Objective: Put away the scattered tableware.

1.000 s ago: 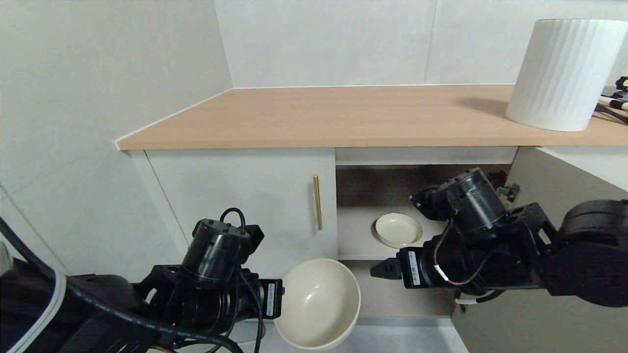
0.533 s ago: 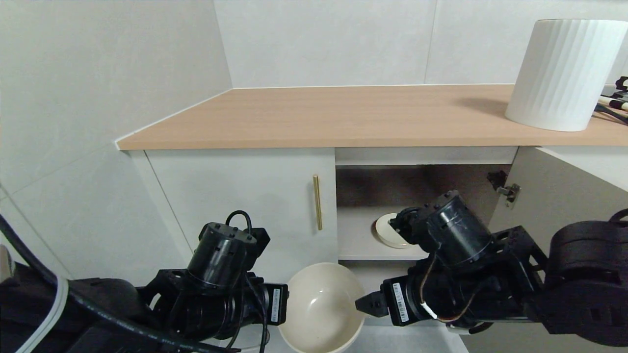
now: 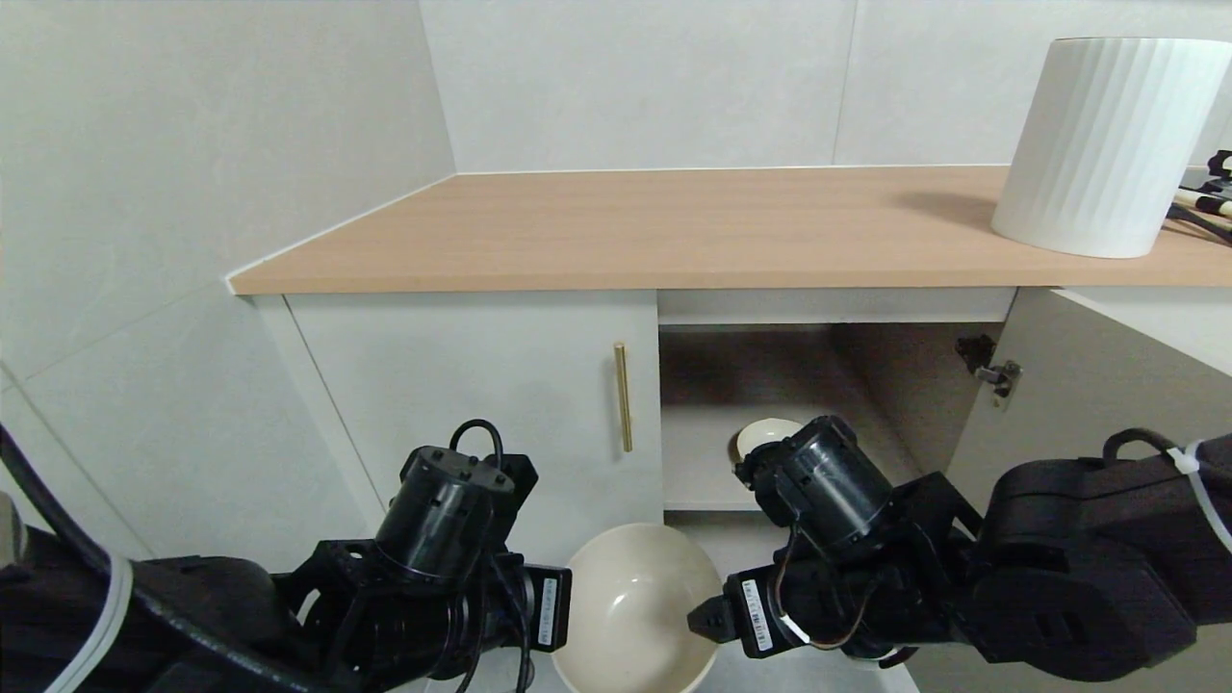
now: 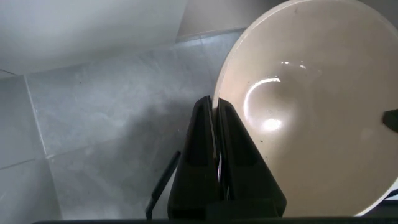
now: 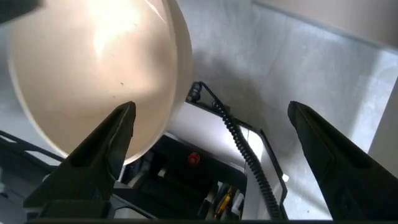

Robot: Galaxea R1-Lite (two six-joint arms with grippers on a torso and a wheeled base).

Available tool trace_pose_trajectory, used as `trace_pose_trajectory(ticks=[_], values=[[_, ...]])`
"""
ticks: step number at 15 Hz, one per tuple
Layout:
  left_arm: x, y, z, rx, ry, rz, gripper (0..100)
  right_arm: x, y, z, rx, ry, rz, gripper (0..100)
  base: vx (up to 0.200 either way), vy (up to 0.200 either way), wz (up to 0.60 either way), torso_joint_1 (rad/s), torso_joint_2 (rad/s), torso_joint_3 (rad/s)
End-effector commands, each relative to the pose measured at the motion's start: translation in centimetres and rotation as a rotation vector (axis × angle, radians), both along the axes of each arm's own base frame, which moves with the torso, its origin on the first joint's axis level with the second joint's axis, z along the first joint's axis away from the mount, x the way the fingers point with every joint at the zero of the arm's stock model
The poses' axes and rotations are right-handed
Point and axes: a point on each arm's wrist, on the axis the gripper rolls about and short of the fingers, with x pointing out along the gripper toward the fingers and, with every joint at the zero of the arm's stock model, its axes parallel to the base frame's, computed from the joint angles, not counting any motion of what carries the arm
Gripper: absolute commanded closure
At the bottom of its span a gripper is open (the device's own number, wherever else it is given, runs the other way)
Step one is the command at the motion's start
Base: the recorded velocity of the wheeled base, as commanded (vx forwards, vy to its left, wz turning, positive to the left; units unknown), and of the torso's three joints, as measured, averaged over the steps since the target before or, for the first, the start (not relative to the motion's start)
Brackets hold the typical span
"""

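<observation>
A cream bowl (image 3: 635, 606) hangs low in front of the cabinet, and my left gripper (image 3: 563, 608) is shut on its rim. In the left wrist view the two fingers (image 4: 205, 130) pinch the edge of the bowl (image 4: 311, 106). My right gripper (image 3: 703, 621) sits at the bowl's right rim. In the right wrist view the right gripper (image 5: 210, 109) stands open, with one finger (image 5: 118, 137) in front of the bowl (image 5: 87, 68) and nothing held. A small cream plate (image 3: 765, 431) lies on the cabinet shelf, partly hidden behind my right wrist.
The cabinet's right door (image 3: 1088, 385) stands open, and its left door with a brass handle (image 3: 623, 397) is closed. The shelf (image 3: 703, 462) has bare room left of the plate. A white ribbed container (image 3: 1107, 144) stands on the wooden countertop (image 3: 674, 226).
My right arm has drawn back from the cabinet, down and left to the bowl's right rim. The bowl in my left gripper has shifted slightly. The plate stays on the shelf.
</observation>
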Motion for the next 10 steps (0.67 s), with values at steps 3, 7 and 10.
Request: trace_pose_trajectory(ticks=[3, 7, 10], values=[[-0.1, -0.11, 0.03, -0.002, -0.001, -0.004, 100, 0.54, 0.61, -0.89, 0.003, 0.002, -0.007, 100, 0.0, 0.0, 0.0, 0.0, 0.0, 0.0], [-0.1, -0.1, 0.02, -0.001, 0.0, -0.004, 100, 0.45, 0.51, -0.62, 0.008, -0.003, -0.007, 100, 0.0, 0.0, 0.0, 0.0, 0.0, 0.0], [-0.11, -0.09, 0.01, 0.001, 0.001, -0.003, 100, 0.44, 0.49, -0.66, 0.006, -0.003, -0.006, 100, 0.0, 0.0, 0.0, 0.0, 0.0, 0.0]])
